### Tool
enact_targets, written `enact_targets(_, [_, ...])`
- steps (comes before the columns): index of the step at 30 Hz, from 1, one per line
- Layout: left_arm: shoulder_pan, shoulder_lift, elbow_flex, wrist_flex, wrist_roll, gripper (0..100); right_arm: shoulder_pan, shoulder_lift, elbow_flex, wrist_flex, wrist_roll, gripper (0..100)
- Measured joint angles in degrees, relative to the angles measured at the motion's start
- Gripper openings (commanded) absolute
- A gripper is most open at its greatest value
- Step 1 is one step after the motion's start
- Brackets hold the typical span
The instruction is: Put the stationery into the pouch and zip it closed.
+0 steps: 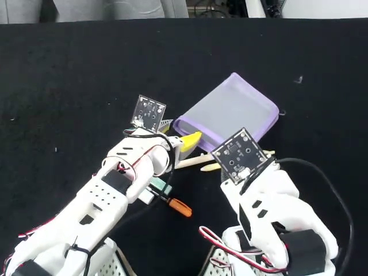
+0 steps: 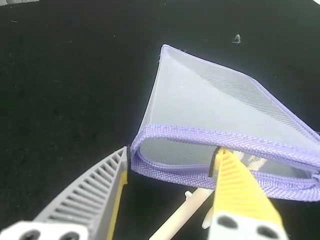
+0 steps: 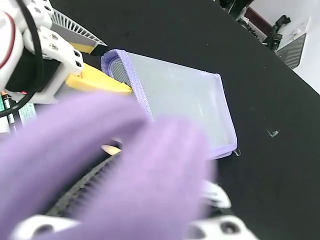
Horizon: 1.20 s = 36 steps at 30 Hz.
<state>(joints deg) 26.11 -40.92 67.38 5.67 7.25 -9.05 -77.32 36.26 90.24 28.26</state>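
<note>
Black table [image 1: 63, 86]: we see it beneath every item.
Left gripper [image 2: 173, 151]: spread wide at the pouch mouth, grasping nothing; yellow finger [image 2: 239, 192] at the opening, grey finger [image 2: 97, 197] just beside the pouch's corner.
Orange-tipped pen [image 1: 179, 206]: on the table beside the left arm, outside the pouch.
Cream sticks [image 1: 195, 159]: just before the mouth, outside.
Purple pouch [image 1: 233, 112]: translucent, lying flat, unzipped.
Right gripper [image 3: 150, 195]: near the pouch; we cannot tell its grip.

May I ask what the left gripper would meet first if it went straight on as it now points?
Most likely the pouch: the open left gripper points at its open mouth. Depth is unclear, so it might catch the purple rim rather than slip inside.
</note>
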Motion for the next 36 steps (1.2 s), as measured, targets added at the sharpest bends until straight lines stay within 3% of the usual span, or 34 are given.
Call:
enact_targets(8, [0.0,1.1,-0.1,-2.8,-0.2,27,0.0,0.0,0.0,0.0,0.0,1.1])
enact_targets(13, [0.0,10.1,-2.4,-8.2,-4.9,27,0.0,0.0,0.0,0.0,0.0,1.1])
enact_targets(25, [-1.4,26.8,-13.4,-14.1,-5.8,27,0.0,0.0,0.0,0.0,0.0,1.1])
enact_targets(28, [-1.4,30.2,-16.4,-14.5,-5.8,21,-0.1,0.0,0.0,0.0,0.0,1.1])
enact_targets(33, [-1.4,36.7,-20.9,-14.7,-5.7,2,-0.1,0.0,0.0,0.0,0.0,1.1])
enact_targets(36, [-1.3,37.6,-22.1,-14.7,-6.0,4,-0.1,0.0,0.0,0.0,0.0,1.1])
